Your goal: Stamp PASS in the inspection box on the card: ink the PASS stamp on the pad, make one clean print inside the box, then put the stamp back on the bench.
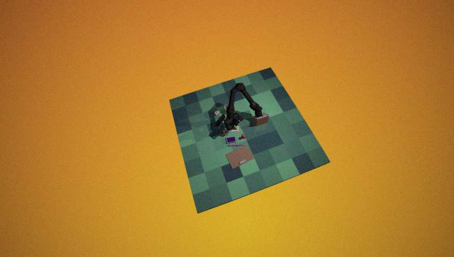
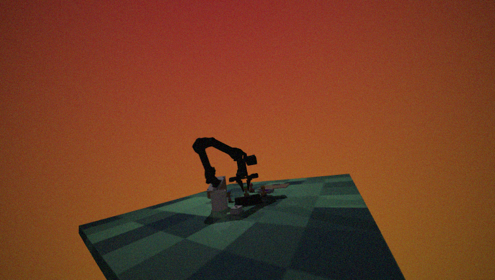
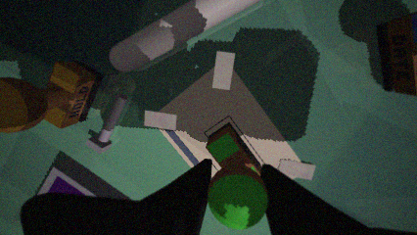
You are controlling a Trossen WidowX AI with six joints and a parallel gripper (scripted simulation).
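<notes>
End effector point(image 1: 233, 127) point(image 2: 245, 191) point(image 3: 236, 168) gripping stamp point(image 3: 238, 198) | green knob, brn body (lettering unseen) | over card point(image 3: 215, 100)

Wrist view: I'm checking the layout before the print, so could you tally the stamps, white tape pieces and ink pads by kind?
Stamps: 3 (green-topped stamp in the jaws, HOLD stamp, DATE stamp at the edge)
White tape pieces: 3
Ink pads: 1
Total: 7
</notes>
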